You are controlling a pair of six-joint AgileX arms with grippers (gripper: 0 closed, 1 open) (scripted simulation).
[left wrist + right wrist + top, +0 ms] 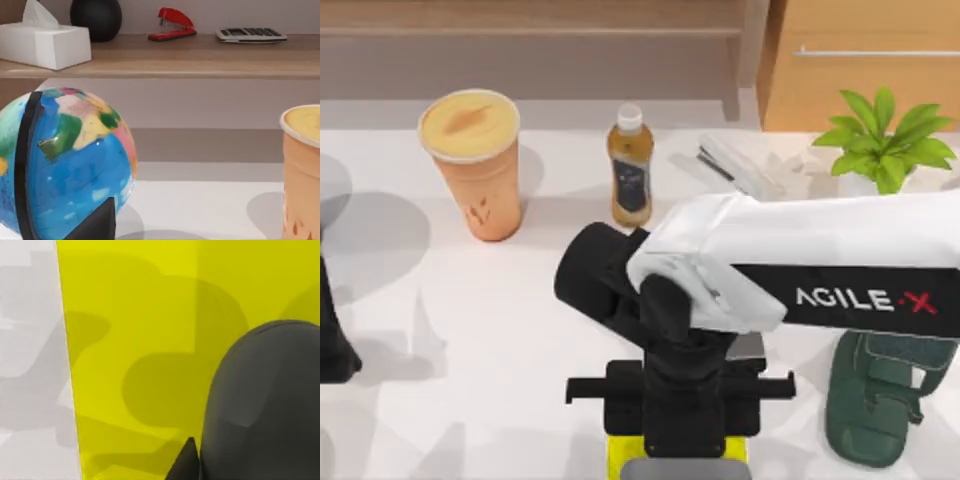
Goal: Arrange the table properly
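The table (470, 380) is the big white top that takes up most of the top view. On it stand a cup (475, 165) at the upper left, a bottle (630, 165) at the upper middle and a plant (885, 140) at the upper right. A green sandal (875, 400) lies at the lower right.

The right arm comes in from the right side of the frame. The right gripper (675, 440) hangs at the bottom middle, right over the yellow pad (620, 455). A dark round thing (270, 400) is on or just above the pad in the right wrist view. It may be a mouse, but I cannot say for sure. I cannot tell if the gripper is gripping it or has let go, because the arm hides that part.

My guess is that the step is about putting this round thing on the pad. To do it well:

- Keep the round thing over the middle of the pad, not over an edge.
- Bring it down slowly and flat, so it does not tip or slide.
- Let go only when it sits on the pad.
- Lift straight up after, so nothing drags the pad along.
- Stay away from the sandal near by.

The left arm (332, 340) waits at the left edge of the frame. I cannot tell its gripper's state.
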